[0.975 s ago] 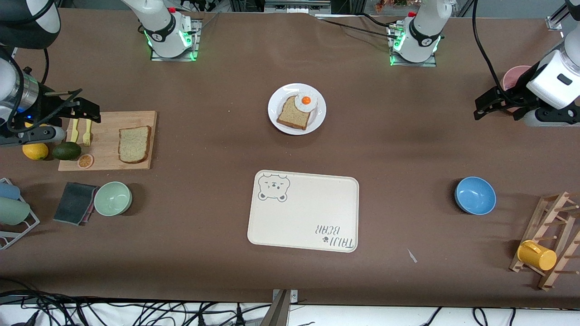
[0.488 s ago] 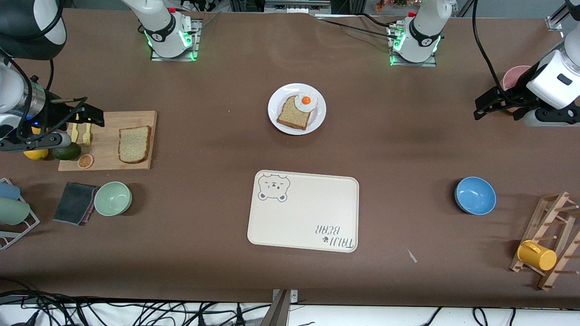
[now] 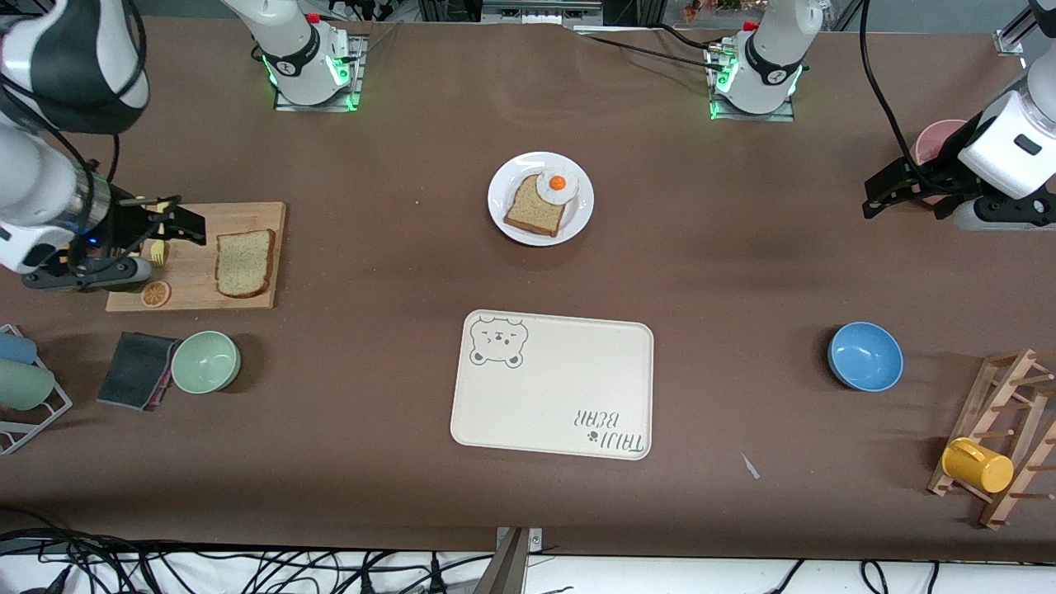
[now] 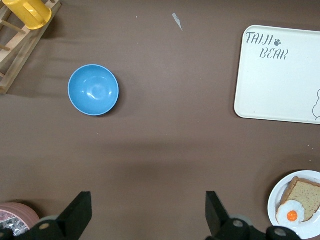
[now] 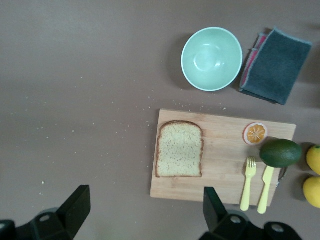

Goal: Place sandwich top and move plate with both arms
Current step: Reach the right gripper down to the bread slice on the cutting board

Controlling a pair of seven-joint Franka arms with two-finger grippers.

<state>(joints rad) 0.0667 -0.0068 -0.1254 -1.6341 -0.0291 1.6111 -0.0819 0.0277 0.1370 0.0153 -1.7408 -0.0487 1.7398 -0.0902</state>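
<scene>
The sandwich top (image 3: 244, 262) lies on the cutting board (image 3: 247, 216). The right pincer (image 3: 169, 224), open and empty, hovers over the board's end and should probably centre over the slice first. The left pincer (image 3: 891, 191) waits open.

The right arm (image 3: 49, 157) reaches out from its base to the right arm's end of the table (image 3: 742, 272), its wrist bent over; the right pincer (image 3: 177, 223) hangs in the air there, its two black fingers (image 5: 75, 207) spread wide and holding nothing; the left arm (image 3: 1002, 157) waits at the left arm's end, its left pincer (image 3: 887, 194) likewise aloft, fingers (image 4: 77, 215) parted and empty.
</scene>
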